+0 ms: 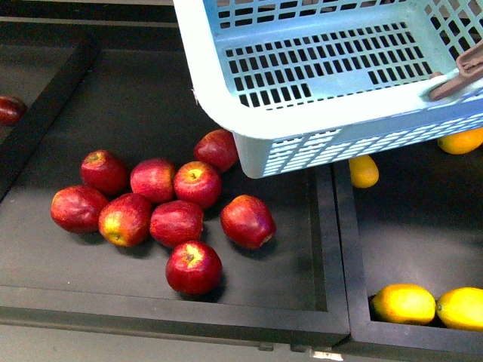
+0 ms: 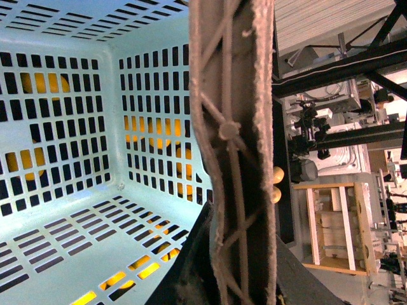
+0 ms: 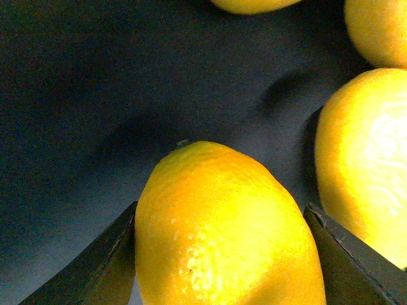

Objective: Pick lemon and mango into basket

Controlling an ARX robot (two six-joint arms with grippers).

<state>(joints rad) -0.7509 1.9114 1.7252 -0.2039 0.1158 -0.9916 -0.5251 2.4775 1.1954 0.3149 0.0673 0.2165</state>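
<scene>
Between right fingers [image 3: 95,270], the lemon [image 3: 222,235]

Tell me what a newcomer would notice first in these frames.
The teal basket dominates the top right of the front view, tilted and empty. Below it to the left, a cluster of red apples lies in the dark left compartment. In the right wrist view, a lemon fills the frame, flanked closely by the right gripper.
</scene>
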